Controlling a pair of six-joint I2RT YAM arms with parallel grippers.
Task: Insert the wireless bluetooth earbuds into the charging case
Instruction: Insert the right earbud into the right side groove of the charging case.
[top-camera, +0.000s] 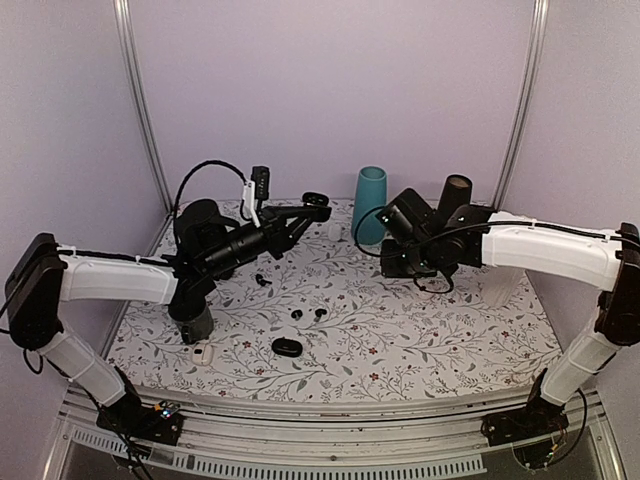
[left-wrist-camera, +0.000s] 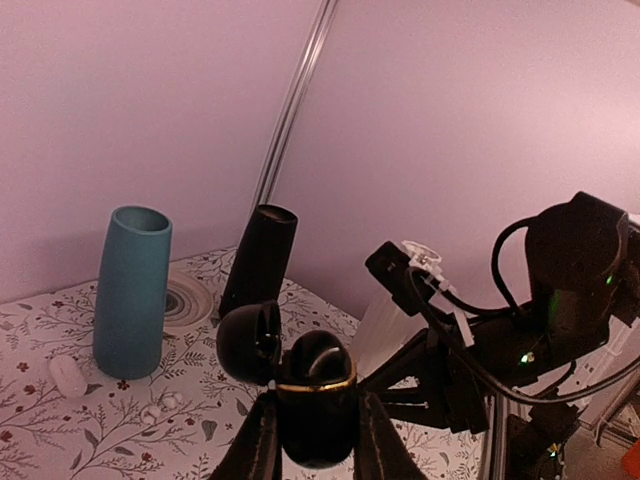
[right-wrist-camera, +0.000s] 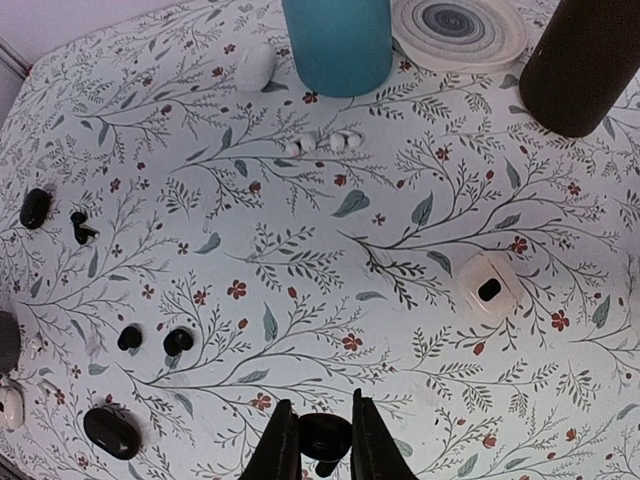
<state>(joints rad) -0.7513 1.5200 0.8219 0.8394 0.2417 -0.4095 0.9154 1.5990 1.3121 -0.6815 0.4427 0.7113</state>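
The left gripper (left-wrist-camera: 318, 442) clamps the open case (left-wrist-camera: 315, 385) aloft, the right gripper (right-wrist-camera: 322, 442) pinches an earbud (right-wrist-camera: 325, 434); poor alignment could knock the earbud loose.

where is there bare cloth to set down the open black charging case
Widest bare patch of floral tablecloth: between the small white earbuds, the white square pad with a black slot and the pair of glossy black earbuds. Crowded on the left side, around the black pebble-shaped case and a lone black earbud.

both arms (top-camera: 110, 280) (top-camera: 550, 250) aloft, jaws clamped tight
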